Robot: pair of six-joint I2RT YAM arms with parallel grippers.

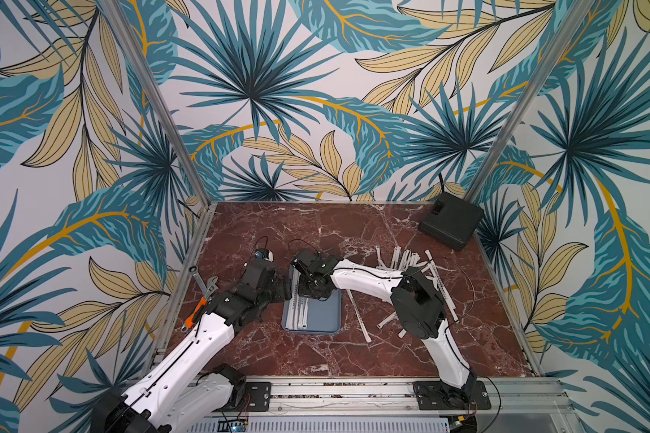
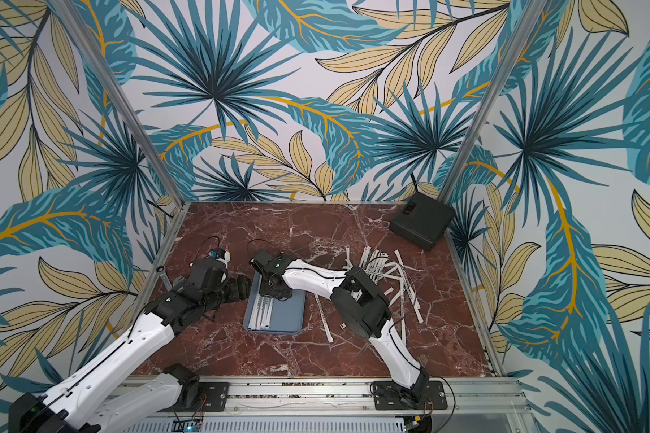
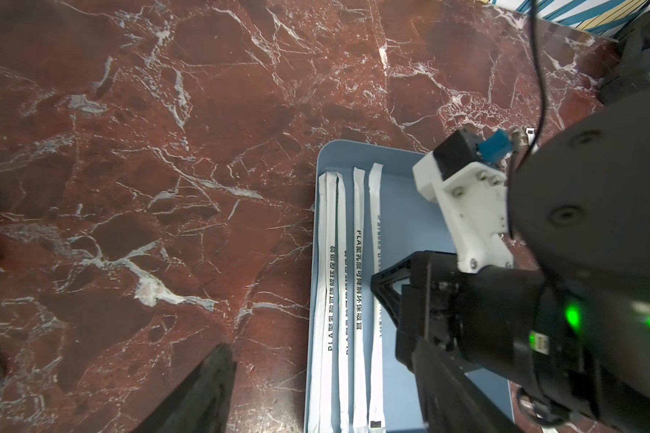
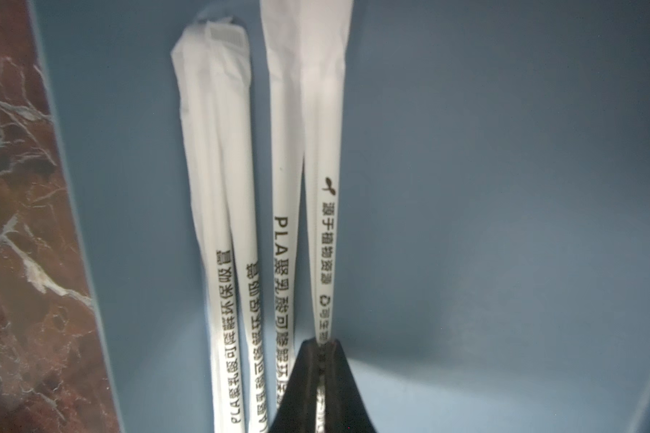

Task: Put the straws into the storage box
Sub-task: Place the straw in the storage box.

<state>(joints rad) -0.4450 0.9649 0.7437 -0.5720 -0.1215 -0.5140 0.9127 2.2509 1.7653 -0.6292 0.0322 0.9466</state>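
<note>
1. Right wrist: right gripper (image 4: 321, 346) clamped on one straw (image 4: 321, 225), within box (image 4: 503, 187), beside three more.
2. Left wrist: left gripper (image 3: 220, 367) open, empty, beside box.
3. In both top views: loose straws (image 1: 409, 262) on table (image 1: 316, 232).

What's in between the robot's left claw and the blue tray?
Nothing but bare red marble table. The left wrist view shows that stretch between the open left gripper and the blue tray.

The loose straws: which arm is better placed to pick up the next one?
Probably the right. The loose straws lie on its side of the tray. The right pincer, shut on a straw, is over the tray; the left pincer sits open at the tray's opposite side.
</note>
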